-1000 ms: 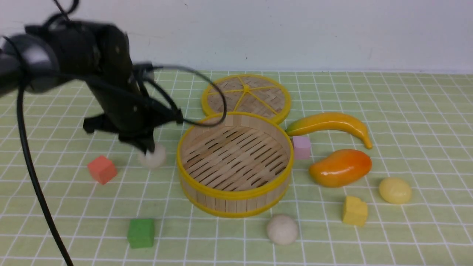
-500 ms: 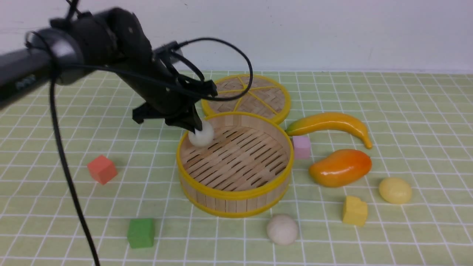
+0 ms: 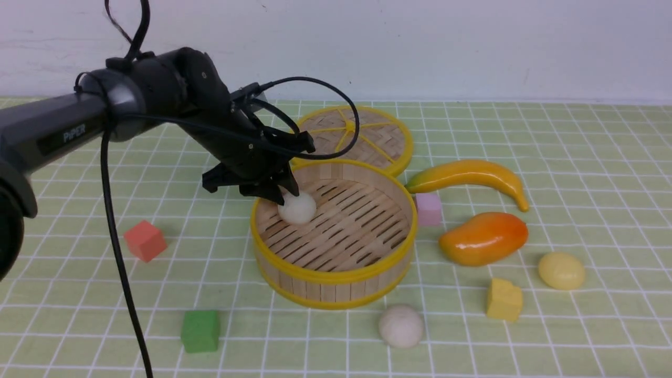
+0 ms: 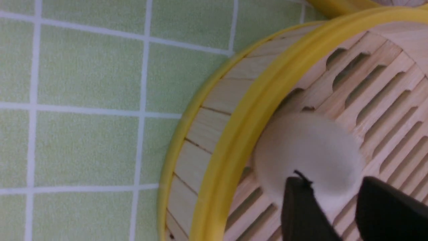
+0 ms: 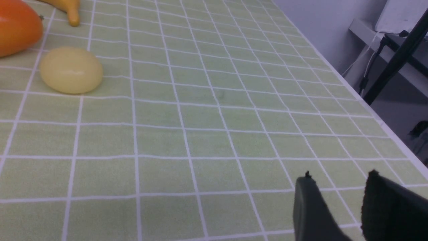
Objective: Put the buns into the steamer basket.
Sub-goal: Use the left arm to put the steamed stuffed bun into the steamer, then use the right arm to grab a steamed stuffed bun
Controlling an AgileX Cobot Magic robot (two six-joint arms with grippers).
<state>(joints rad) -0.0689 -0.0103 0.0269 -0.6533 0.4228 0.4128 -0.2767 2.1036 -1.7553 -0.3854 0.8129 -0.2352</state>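
The steamer basket (image 3: 336, 278) stands mid-table, and its yellow rim (image 4: 254, 110) fills the left wrist view. One off-white bun (image 3: 297, 208) lies on the slatted floor at the basket's far left, blurred in the left wrist view (image 4: 307, 150). My left gripper (image 3: 281, 194) hangs just above it, open, its fingers (image 4: 301, 207) apart and the bun beyond their tips. A second off-white bun (image 3: 401, 326) sits on the cloth in front of the basket. The pale yellow bun (image 3: 561, 271) lies at the right (image 5: 71, 70). My right gripper (image 5: 339, 175) is open and holds nothing.
The woven lid (image 3: 350, 137) lies behind the basket. A banana (image 3: 467, 176), mango (image 3: 483, 238), pink cube (image 3: 429, 208) and yellow cube (image 3: 504, 300) are to its right. A red cube (image 3: 145, 240) and green cube (image 3: 200, 331) are at the left. The table edge (image 5: 351, 90) runs near the right arm.
The left arm carried the off-white bun from the cloth left of the basket over the rim, then opened. The bun now lies in the basket.
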